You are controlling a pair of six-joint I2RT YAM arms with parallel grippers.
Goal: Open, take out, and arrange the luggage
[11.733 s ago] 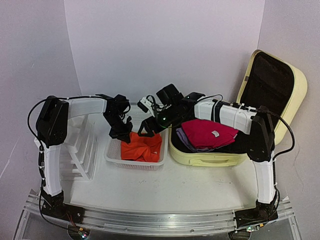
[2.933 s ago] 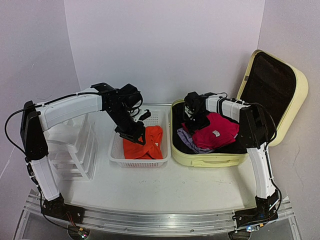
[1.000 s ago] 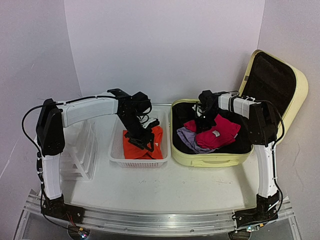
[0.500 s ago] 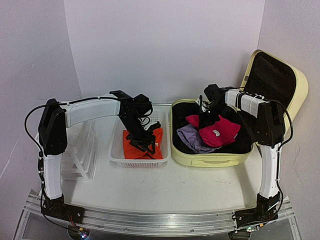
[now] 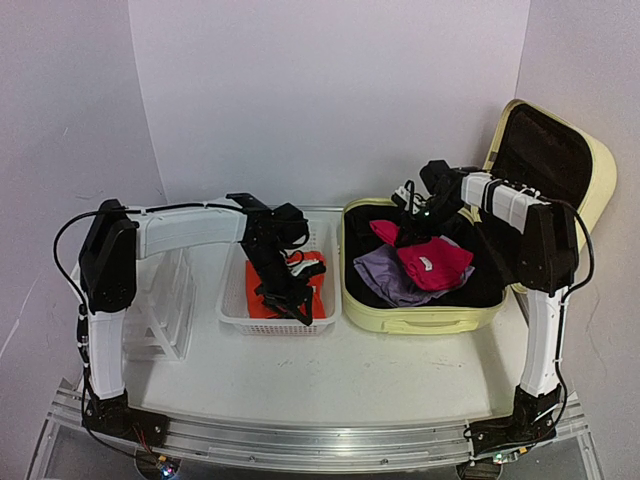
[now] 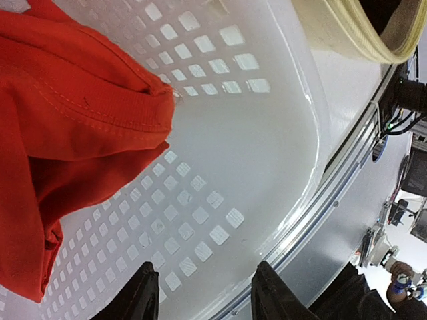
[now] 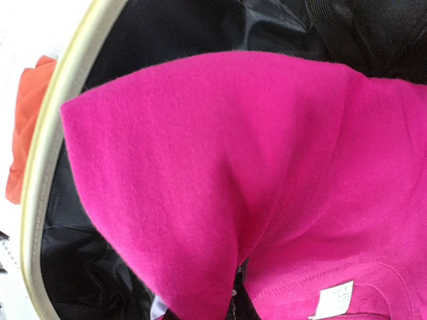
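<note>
The luggage (image 5: pixel 420 318), a pale yellow suitcase, lies open with its lid standing at the right. A magenta shirt (image 5: pixel 432 262) and a lavender garment (image 5: pixel 385 278) lie inside on the black lining. My right gripper (image 5: pixel 408 215) hangs over the suitcase's back left, shut on a fold of the magenta shirt (image 7: pixel 220 167), whose cloth hides most of its fingers. My left gripper (image 5: pixel 285 298) is over the white mesh basket's front rim, open with nothing between its fingertips (image 6: pixel 143 293). An orange shirt (image 6: pixel 67 120) lies in the basket.
A white drawer organizer (image 5: pixel 160 300) stands left of the basket. The suitcase lid (image 5: pixel 545 165) leans up against the right wall. An aluminium rail (image 5: pixel 300 440) runs along the table's near edge. The suitcase rim (image 7: pixel 50 133) passes close to the basket.
My right gripper has moved toward the back with the magenta shirt's fold, uncovering more of the lavender garment. My left gripper has moved to the basket's front, off the orange shirt.
</note>
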